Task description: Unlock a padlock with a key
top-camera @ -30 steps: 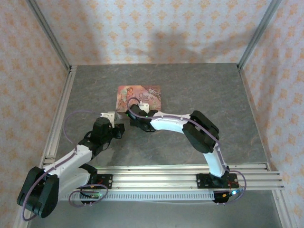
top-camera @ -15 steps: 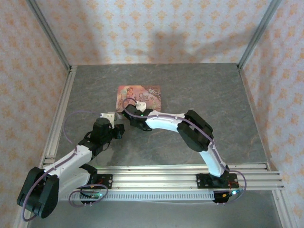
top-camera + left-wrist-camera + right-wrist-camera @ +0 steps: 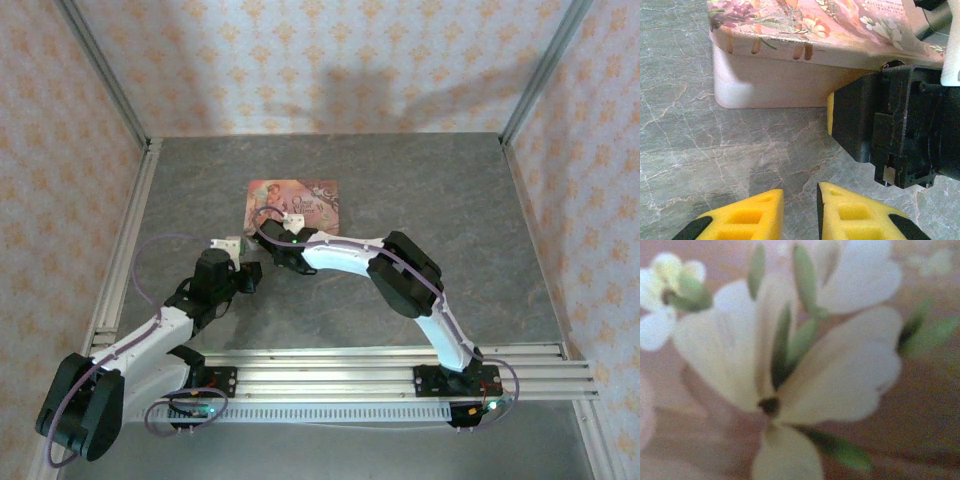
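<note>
Left wrist — pink flowered tin (image 3: 790, 82) beyond left gripper (image 3: 800, 212) — jaws narrowly parted.

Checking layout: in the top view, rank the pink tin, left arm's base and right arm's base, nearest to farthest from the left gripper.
From the left gripper:
1. pink tin, just beyond it, toward the back
2. left arm's base, near front edge, left of centre
3. right arm's base, near front edge, right of centre
</note>
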